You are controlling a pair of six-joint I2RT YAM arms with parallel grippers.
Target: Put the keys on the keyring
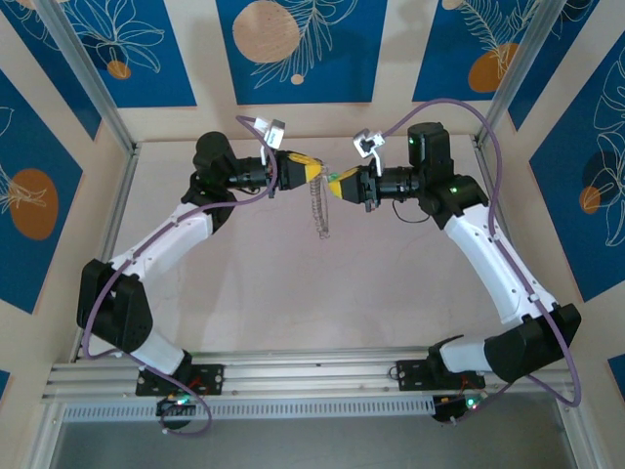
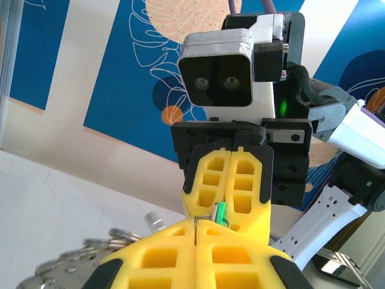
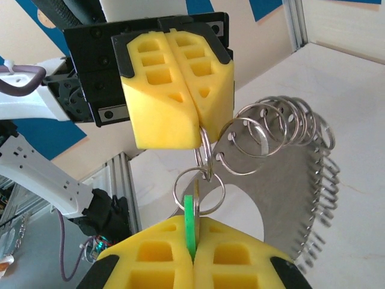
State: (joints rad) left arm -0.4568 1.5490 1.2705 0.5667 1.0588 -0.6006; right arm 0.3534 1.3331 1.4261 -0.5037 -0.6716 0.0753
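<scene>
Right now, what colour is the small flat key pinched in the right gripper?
Bright green key; the right wrist view shows it best.

- No passage between yellow-padded left gripper [image 1: 318, 175] and yellow-padded right gripper [image 1: 332, 182]; a green-headed key [image 3: 190, 223] spans the gap.
- Hanging bundle of silver metal split rings [image 1: 318, 210] blocks the space below.
- Near side of pale tabletop [image 1: 254, 293]: unobstructed.

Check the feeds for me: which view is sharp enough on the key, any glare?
Right wrist: green key and rings crisp, far table washed out. Left wrist: key a thin green sliver, nearby rings blurred. Top external: even light, key too small to resolve.
</scene>
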